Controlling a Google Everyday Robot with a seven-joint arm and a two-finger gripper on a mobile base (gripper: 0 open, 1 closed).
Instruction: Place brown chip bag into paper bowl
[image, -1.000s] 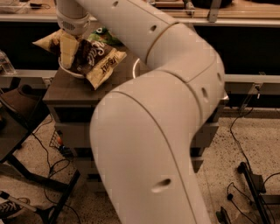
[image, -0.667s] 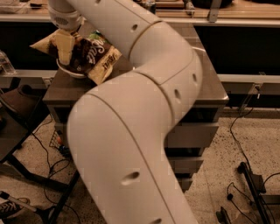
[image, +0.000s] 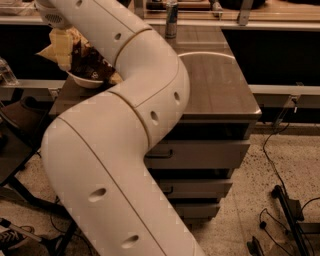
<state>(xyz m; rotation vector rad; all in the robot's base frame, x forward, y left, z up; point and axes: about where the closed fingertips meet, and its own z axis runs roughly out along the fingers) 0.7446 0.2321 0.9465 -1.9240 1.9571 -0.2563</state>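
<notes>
While the one white arm (image: 115, 165) takes up most of the view, rising from the lower left, bending over the table's front edge and reaching back to the top left corner, the single wooden table (image: 220, 85) stands behind it with drawer fronts stacked beneath its top. Next in size comes the one brown chip bag (image: 92, 65), at the table's far left corner. It stands tilted, its dark crinkled middle faces the camera, a pale yellow end juts out to the left, and its lower part sits inside the one paper bowl (image: 82, 81). Only the bowl's off-white near rim shows beneath the bag, resting on the tabletop. The gripper (image: 61, 59) hangs from the arm's end directly over that corner, and its pale fingers (image: 60, 47) are only starting to close on the bag's upper part. One finger lies across the front of the bag and the material is not yet pinched, so the gap is still wide. One tall can (image: 171, 20) stands upright at the table's back edge, well apart from the bowl.
</notes>
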